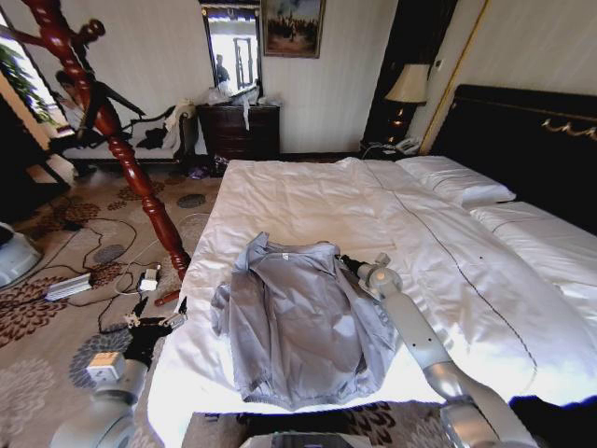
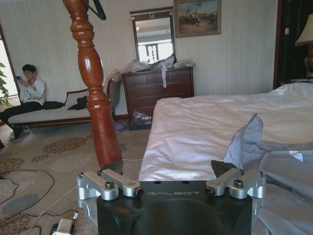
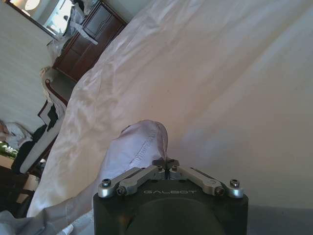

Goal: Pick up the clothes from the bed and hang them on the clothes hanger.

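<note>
Head view showed the jacket [image 1: 298, 322] spread flat near the foot of the bed [image 1: 308, 196], the wooden coat stand [image 1: 112, 131] just beside it. Left wrist view showed the left gripper [image 2: 168, 178] spread apart beside the mattress edge. Right wrist view showed the right gripper [image 3: 167, 164] pinched together at the jacket's raised collar fold.

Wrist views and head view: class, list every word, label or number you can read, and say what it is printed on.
"GALBOT" – on the black body of the left tool.
"GALBOT" – on the black body of the right tool.
Small white tag inside the collar of the light grey-blue thin jacket: too small to read.
No other legible text.
</note>
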Robot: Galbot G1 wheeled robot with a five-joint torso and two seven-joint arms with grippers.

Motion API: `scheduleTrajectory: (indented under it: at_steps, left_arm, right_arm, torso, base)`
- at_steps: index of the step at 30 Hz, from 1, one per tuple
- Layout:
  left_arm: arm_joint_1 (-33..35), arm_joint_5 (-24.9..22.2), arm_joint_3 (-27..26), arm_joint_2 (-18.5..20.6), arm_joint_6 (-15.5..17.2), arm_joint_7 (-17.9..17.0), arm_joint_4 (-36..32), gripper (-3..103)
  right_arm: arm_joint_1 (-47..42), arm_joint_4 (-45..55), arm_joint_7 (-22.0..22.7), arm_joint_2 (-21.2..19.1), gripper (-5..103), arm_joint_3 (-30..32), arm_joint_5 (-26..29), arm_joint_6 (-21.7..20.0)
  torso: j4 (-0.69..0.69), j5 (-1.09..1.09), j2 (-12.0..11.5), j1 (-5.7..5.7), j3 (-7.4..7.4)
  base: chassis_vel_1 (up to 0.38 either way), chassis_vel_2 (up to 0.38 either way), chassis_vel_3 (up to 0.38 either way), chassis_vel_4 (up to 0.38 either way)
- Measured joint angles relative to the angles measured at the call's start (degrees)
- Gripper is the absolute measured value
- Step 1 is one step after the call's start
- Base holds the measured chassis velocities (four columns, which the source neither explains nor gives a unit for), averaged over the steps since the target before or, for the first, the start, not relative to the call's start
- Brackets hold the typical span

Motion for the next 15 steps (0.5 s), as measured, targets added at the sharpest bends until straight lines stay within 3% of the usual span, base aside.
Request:
scheduleTrajectory:
  at_steps: [4, 8, 9, 13, 15]
  left_arm:
    - [-0.09, 0.33, 0.47, 0.19, -0.08, 0.13, -0.01, 100]
    - [-0.82, 0.34, 1.17, 0.68, 0.11, -0.03, -0.12, 100]
    - [-0.82, 0.34, 1.17, 0.68, 0.11, -0.03, -0.12, 100]
    - [-1.42, 0.11, 1.35, 1.95, 0.86, -0.6, -0.54, 100]
    - [-1.6, -0.09, 1.34, 2.22, 0.98, -0.68, -0.61, 100]
  right_arm:
    - [-0.34, 2.27, -1.14, -1.15, 0, -1.04, -5.81, 1.3]
    - [-1.34, 6.51, -3.33, -3.36, 0, -2.53, -16.46, 4.39]
    - [-1.34, 6.51, -3.33, -3.36, 0, -2.53, -16.46, 4.39]
    - [-2.92, 9.89, -5.79, -6.2, 0, -4.89, -29.92, 9.61]
    - [-3.18, 10.21, -6.08, -6.49, 0, -5.26, -32.38, 10.55]
  torso:
    - [0.0, 0.0, 0.0, 0.0, 0.0]
    - [-0.02, 0.0, 0.0, 0.0, 0.0]
    - [-0.02, 0.0, 0.0, 0.0, 0.0]
    - [-0.03, 0.01, 0.0, 0.0, 0.0]
    - [-0.02, 0.01, 0.0, 0.0, 0.0]
  base:
    - [0.0, 0.0, 0.0, 0.0]
    - [0.0, 0.0, 0.0, 0.0]
    - [0.0, 0.0, 0.0, 0.0]
    - [0.0, 0.0, 0.0, 0.0]
    - [0.0, 0.0, 0.0, 0.0]
